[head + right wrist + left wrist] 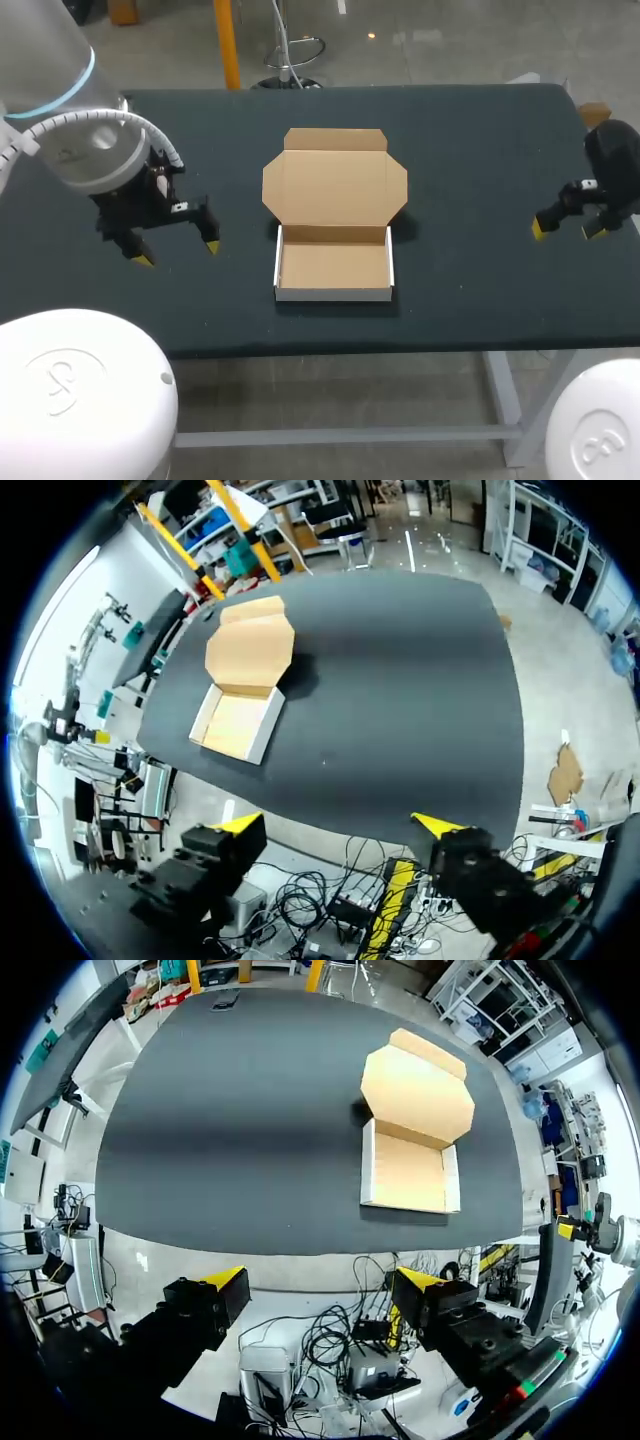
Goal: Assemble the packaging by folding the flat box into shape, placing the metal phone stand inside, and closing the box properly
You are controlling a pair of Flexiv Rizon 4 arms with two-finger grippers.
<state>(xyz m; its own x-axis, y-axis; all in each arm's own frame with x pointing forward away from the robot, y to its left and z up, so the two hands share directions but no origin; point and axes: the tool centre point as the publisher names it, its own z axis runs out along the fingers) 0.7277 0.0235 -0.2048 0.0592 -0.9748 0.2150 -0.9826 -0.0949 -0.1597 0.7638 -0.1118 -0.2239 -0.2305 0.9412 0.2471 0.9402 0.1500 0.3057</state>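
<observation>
A cardboard box (334,262) sits folded into a shallow tray in the middle of the dark table (470,180), its lid (335,184) lying open and flat behind it. The tray looks empty, and what looks like the metal phone stand lies at the table's far left edge. My left gripper (176,251) hangs open at the table's left, well apart from the box. My right gripper (568,228) hangs open near the right edge. In the left wrist view the box (411,1170) lies far ahead of the open gripper (322,1283). The right wrist view shows the box (240,723) ahead of the open gripper (338,825) and off to one side.
The table's front edge (330,350) runs just below the box.
</observation>
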